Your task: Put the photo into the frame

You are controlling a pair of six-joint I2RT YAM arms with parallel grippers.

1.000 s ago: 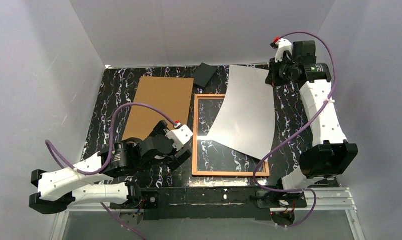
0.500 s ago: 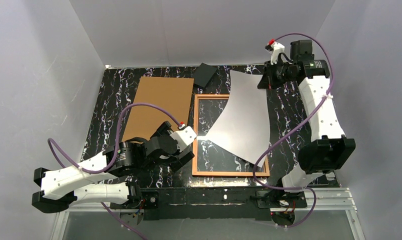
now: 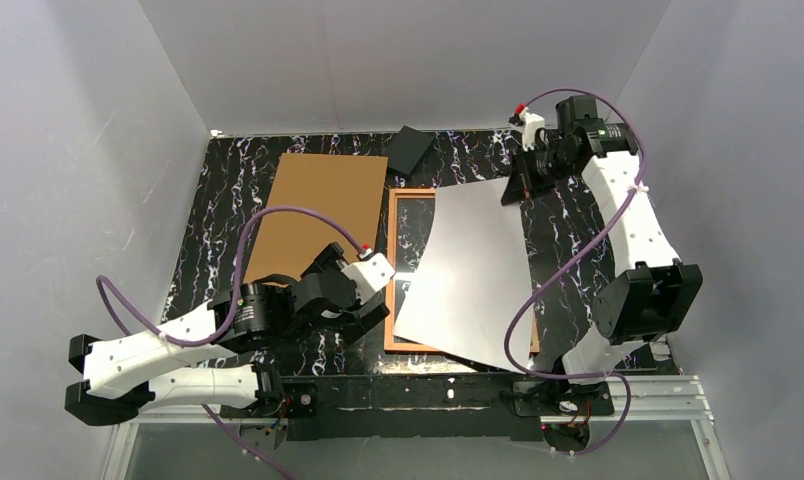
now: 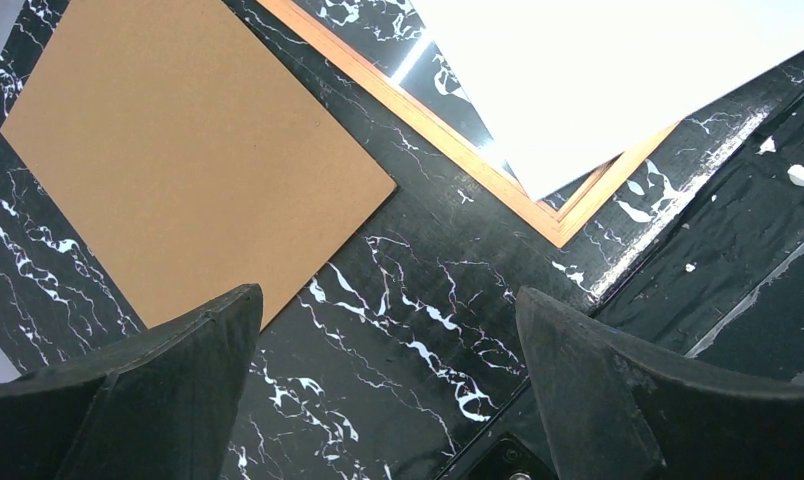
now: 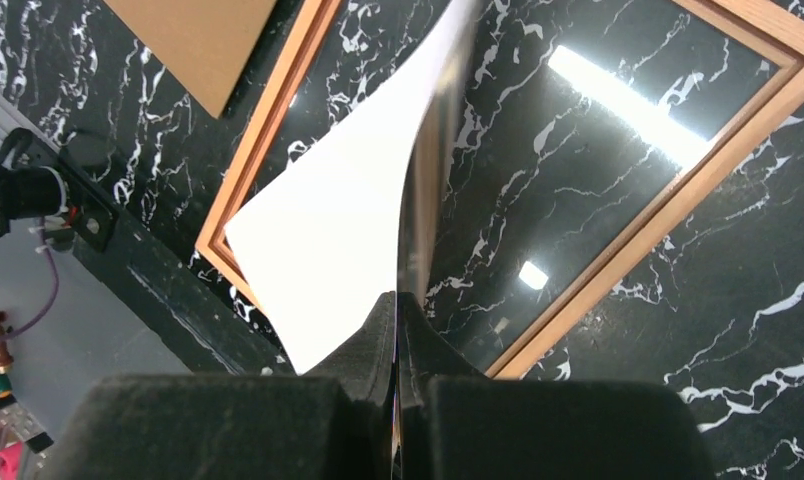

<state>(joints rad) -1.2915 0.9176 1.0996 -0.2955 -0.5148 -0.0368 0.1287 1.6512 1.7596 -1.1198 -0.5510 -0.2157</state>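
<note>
White photo (image 3: 473,270) overhangs frame (image 3: 389,225) near edge, right end effector (image 3: 508,193) pinching.

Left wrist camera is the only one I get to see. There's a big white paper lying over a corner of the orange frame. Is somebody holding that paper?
Observer: Yes. The right claw is pinched shut on the photo, at its far right corner.
Operator: Is the paper lying flat?
Observer: No. It bends upward to the claw at the far end, and only the near part rests on the frame.
Operator: Is there anything else on the table that I can't see?
Observer: A small black block sits at the far edge, just beyond the frame's far left corner.
</note>
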